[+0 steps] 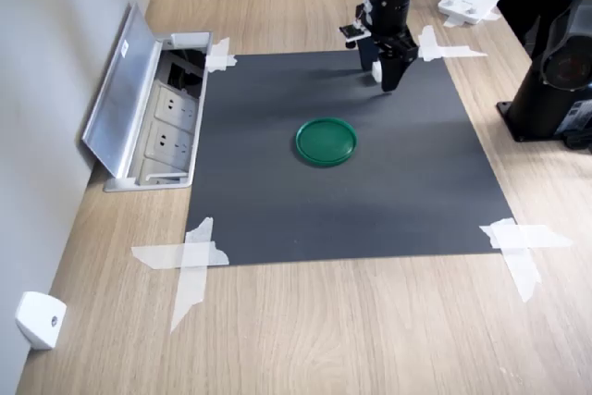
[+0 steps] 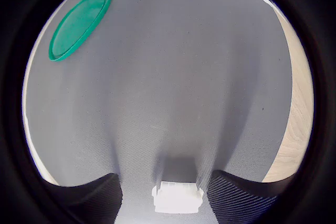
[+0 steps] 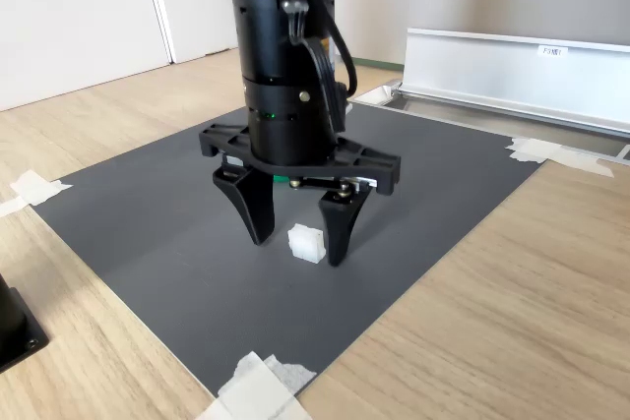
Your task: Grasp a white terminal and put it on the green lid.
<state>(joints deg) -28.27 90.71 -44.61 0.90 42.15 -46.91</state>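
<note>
Gripper (image 3: 295, 240) is spread wide, fingers straddling the terminal (image 3: 306, 242) on the mat (image 3: 148, 213), nothing pinched yet. I'd drop a touch lower and close square on its flat sides so it doesn't pop out. Lid (image 1: 326, 141) sits well apart from the terminal, mid-mat.

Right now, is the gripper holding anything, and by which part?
Nothing held. The gripper is open, its fingers either side of the white terminal, not touching it.
</note>
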